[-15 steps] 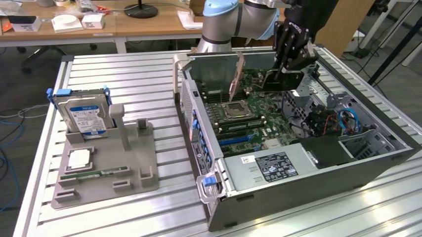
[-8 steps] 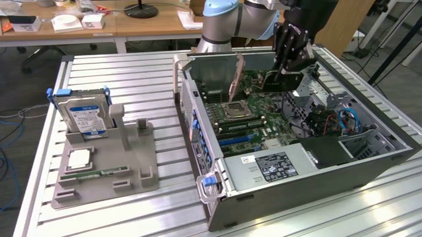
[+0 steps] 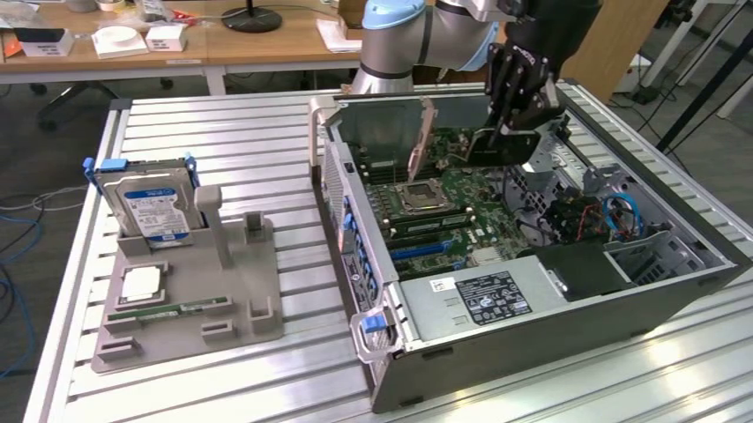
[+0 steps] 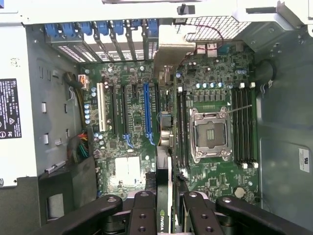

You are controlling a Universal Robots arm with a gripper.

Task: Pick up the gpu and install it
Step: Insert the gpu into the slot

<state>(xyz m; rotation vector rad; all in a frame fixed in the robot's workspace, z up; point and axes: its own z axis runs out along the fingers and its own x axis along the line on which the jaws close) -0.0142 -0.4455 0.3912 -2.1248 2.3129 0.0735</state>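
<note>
The end effector [image 4: 168, 201], clamped on the gpu [image 4: 164, 219], hangs over the open computer case [image 3: 588, 326]. Below it the expansion slots [image 4: 146, 110] lie bare. On one side sit the low CPU socket [image 4: 210, 134] and memory slots [image 4: 242, 127], on the other a cable bundle [image 4: 80, 144]. Beyond the card, the rear wall's blue latches [image 4: 98, 32] close the way.

The gpu [image 4: 163, 217], in the pincer [image 3: 506, 139], stands over the case's motherboard [image 4: 217, 178].
</note>
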